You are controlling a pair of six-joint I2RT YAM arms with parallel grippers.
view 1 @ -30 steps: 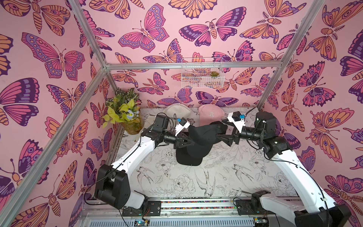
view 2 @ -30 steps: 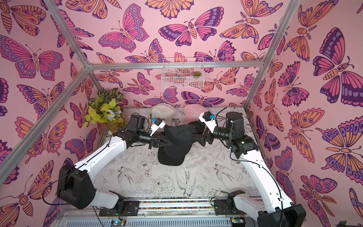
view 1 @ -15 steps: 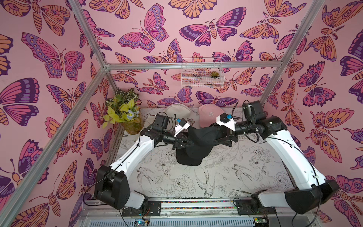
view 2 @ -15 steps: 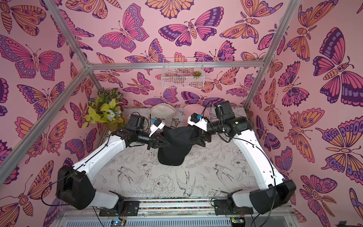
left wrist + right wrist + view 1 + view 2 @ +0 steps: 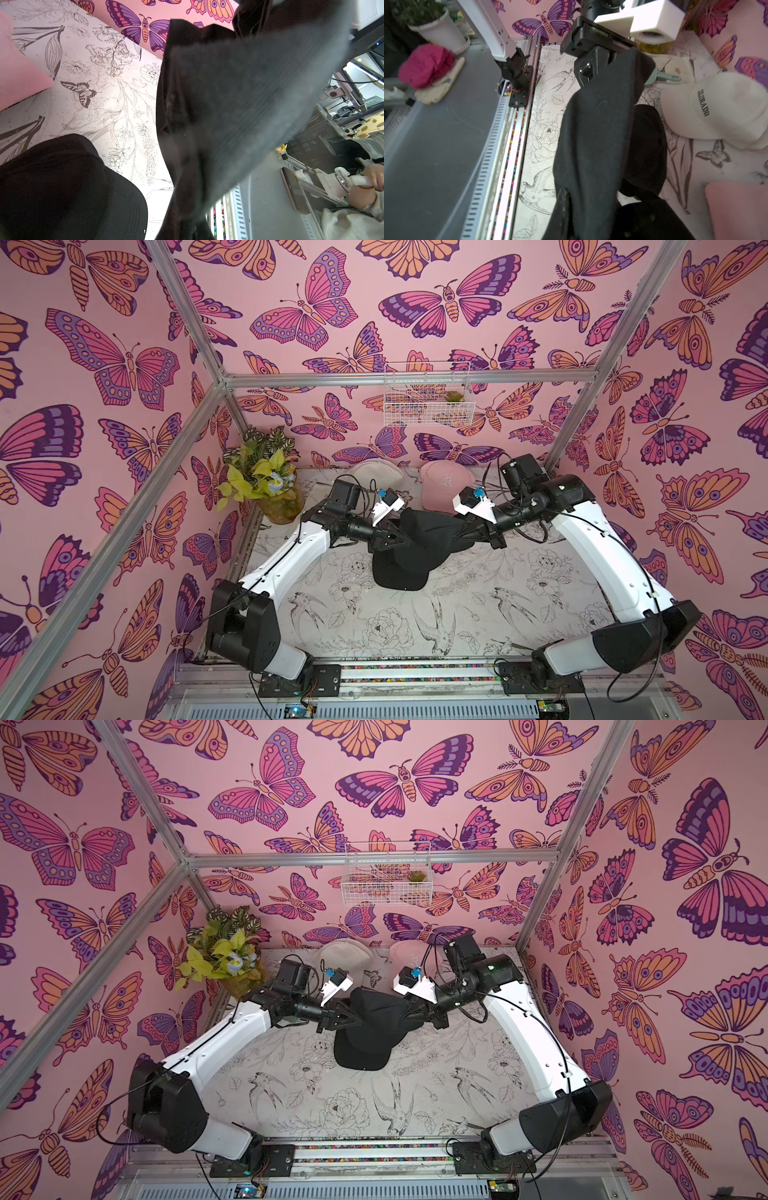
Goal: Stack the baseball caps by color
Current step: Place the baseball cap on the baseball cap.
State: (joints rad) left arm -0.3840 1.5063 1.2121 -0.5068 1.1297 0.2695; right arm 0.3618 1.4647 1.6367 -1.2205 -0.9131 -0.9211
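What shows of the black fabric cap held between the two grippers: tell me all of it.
The black fabric baseball cap is soft, plain and crumpled, no logo showing. It hangs between the left gripper and the right gripper, each shut on one side of it. It is held above a second black cap lying on the flower-printed table; whether the two black caps touch cannot be told.

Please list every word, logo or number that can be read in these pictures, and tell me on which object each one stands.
"COLORADO": black letters on the front of the cream-white cap, readable in the right wrist view.
White embroidered logo on the pink cap: too small to read.
Black cap: no text shows on it.
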